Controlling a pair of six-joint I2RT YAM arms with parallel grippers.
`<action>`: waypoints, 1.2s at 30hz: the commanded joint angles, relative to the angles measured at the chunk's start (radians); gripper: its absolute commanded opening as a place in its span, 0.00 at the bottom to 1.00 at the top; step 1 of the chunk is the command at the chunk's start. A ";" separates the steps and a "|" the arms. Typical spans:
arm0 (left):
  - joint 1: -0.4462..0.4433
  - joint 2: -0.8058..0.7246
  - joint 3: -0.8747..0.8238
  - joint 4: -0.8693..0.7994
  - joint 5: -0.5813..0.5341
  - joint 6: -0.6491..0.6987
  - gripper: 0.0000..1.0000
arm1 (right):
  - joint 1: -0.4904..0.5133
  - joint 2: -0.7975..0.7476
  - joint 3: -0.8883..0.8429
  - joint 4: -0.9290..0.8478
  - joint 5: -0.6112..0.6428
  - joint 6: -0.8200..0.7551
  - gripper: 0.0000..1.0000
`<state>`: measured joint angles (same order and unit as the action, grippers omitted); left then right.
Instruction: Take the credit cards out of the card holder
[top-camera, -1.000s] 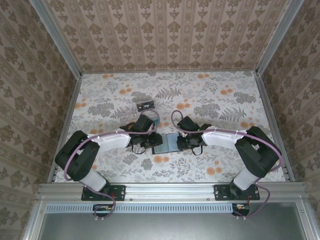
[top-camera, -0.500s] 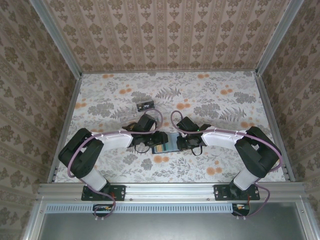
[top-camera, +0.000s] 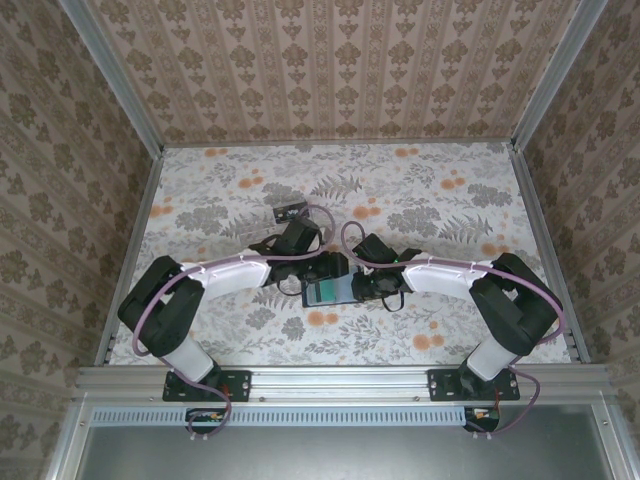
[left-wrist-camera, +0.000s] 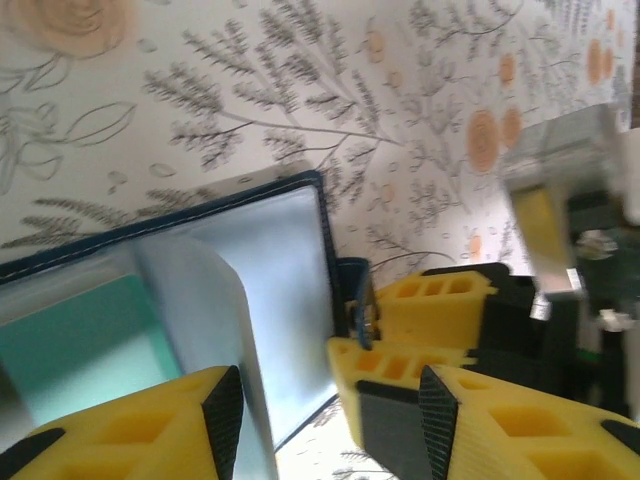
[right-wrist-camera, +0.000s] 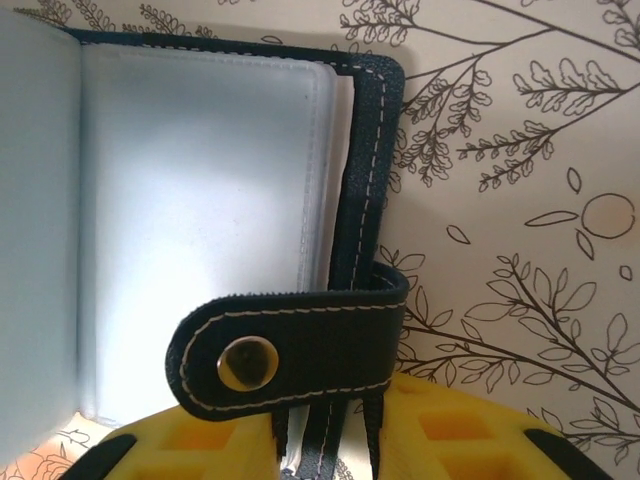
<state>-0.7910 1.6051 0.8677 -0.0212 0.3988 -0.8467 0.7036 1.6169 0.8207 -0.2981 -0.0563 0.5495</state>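
Note:
The card holder (top-camera: 328, 291) lies open on the floral table between my two grippers, navy outside and grey-blue inside. A teal credit card (left-wrist-camera: 70, 350) sits in one of its clear sleeves. My left gripper (left-wrist-camera: 330, 420) hovers over the open holder with its jaws wide apart; a loose sleeve page (left-wrist-camera: 205, 300) stands up beside its left finger (left-wrist-camera: 130, 435). My right gripper (right-wrist-camera: 325, 455) is part open around the holder's navy cover edge (right-wrist-camera: 365, 180), just below the snap tab (right-wrist-camera: 290, 350). From above, the left gripper (top-camera: 305, 275) and right gripper (top-camera: 368, 285) flank the holder.
A small dark object (top-camera: 291, 212) lies on the table behind the left arm. Patterned walls with metal rails (top-camera: 130, 250) enclose the table on three sides. The arm bases sit at the near edge (top-camera: 330, 380).
The left arm has swung right over the holder and its jaws have spread wider. The holder still lies open, now with the teal card showing.

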 joint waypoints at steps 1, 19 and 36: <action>-0.011 0.037 0.037 0.001 0.043 0.021 0.52 | 0.009 -0.015 -0.020 -0.038 0.022 0.017 0.33; -0.001 0.070 0.066 0.003 0.047 0.022 0.52 | -0.080 -0.248 -0.078 0.000 -0.034 0.056 0.42; 0.095 -0.155 -0.182 -0.060 -0.037 0.032 0.12 | -0.022 -0.098 0.063 0.115 -0.246 0.097 0.29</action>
<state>-0.7002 1.4536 0.6998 -0.0757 0.3763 -0.8177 0.6609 1.4864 0.8436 -0.2226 -0.2363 0.6258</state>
